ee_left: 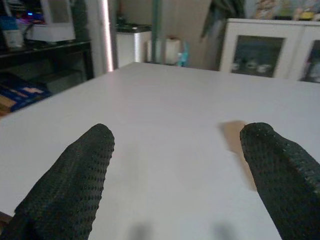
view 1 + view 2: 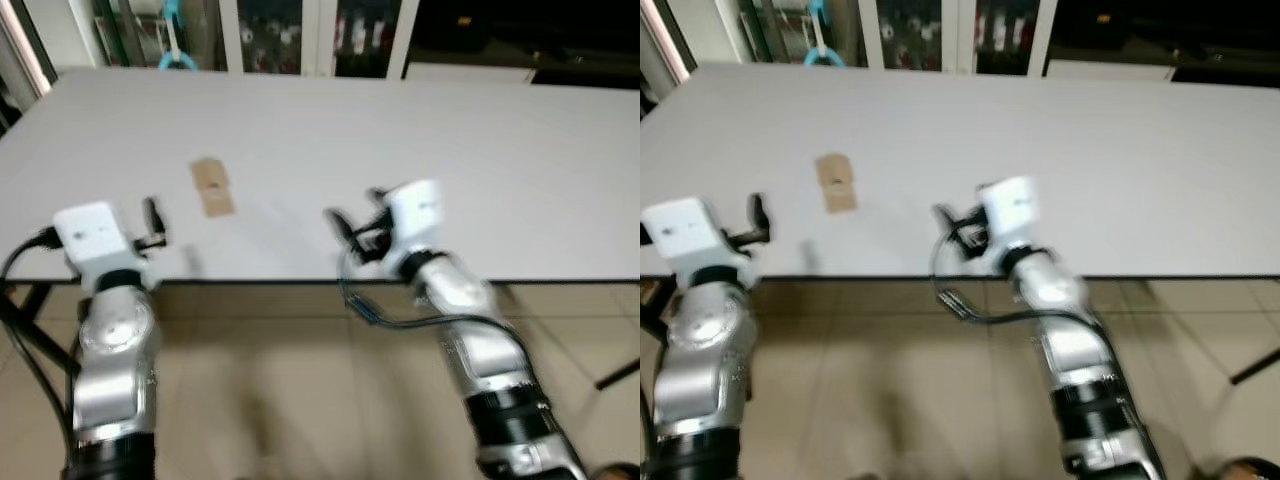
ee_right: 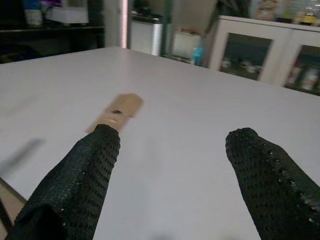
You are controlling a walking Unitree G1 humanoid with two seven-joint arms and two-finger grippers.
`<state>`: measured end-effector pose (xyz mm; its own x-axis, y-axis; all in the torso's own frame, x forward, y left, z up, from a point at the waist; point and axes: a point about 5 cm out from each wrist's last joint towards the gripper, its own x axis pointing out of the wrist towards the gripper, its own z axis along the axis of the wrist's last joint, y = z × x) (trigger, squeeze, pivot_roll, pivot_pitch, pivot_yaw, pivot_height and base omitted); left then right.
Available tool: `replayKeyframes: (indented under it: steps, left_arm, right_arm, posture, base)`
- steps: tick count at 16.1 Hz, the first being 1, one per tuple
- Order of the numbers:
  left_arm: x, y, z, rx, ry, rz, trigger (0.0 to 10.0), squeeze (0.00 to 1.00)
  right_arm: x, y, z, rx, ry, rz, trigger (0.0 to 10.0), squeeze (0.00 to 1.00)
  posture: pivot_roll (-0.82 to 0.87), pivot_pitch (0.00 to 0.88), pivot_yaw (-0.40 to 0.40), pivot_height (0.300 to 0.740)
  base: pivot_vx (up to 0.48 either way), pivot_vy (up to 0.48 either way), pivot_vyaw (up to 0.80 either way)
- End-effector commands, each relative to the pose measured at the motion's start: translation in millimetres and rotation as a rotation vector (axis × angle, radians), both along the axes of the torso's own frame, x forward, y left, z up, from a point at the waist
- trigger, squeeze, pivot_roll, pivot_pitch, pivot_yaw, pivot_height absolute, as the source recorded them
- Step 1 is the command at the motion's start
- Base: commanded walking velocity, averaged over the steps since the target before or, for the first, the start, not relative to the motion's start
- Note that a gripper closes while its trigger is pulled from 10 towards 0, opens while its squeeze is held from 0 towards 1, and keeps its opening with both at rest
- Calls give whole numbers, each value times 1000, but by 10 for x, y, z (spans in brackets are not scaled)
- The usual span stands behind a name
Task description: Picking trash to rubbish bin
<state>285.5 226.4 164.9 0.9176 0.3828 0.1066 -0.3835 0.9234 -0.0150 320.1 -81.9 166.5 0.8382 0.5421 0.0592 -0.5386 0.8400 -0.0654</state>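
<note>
flat tan cardboard scrap (image 2: 212,187) on smooth white table (image 2: 480,150); both pincers spread

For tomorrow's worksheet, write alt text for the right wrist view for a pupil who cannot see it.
A flat brown piece of cardboard trash lies on a white table, just beyond the right tool, whose two black fingers are spread open. Glass-door cabinets stand behind.

No text, label, brand, number or sign can be read anywhere. The brown card (image 2: 212,187) lying on the white table (image 2: 480,170) near its front edge carries a small dark mark, too blurred to read. The bottles behind the glass cabinet doors (image 2: 270,35) past the far edge are too small to read.
</note>
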Motion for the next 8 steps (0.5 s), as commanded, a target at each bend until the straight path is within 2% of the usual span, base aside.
replayKeyframes:
  steps: [1,2,8]
  left_arm:
    - [13,-82,-21,-16,11,-30,10000,0]
    - [12,-87,-46,-20,29,-28,10000,0]
    - [20,-120,-41,-36,18,-46,10000,0]
  right_arm:
    - [12,-120,18,-2,-5,-33,10000,0]
    - [10,-117,14,-2,-4,-31,10000,0]
    - [5,-109,17,-3,-3,-29,10000,0]
  posture:
    - [-74,67,-16,740]
    - [-74,67,-16,740]
    - [-76,72,-13,740]
  base:
    - [292,379,0]
    - [244,259,0]
    - [0,0,0]
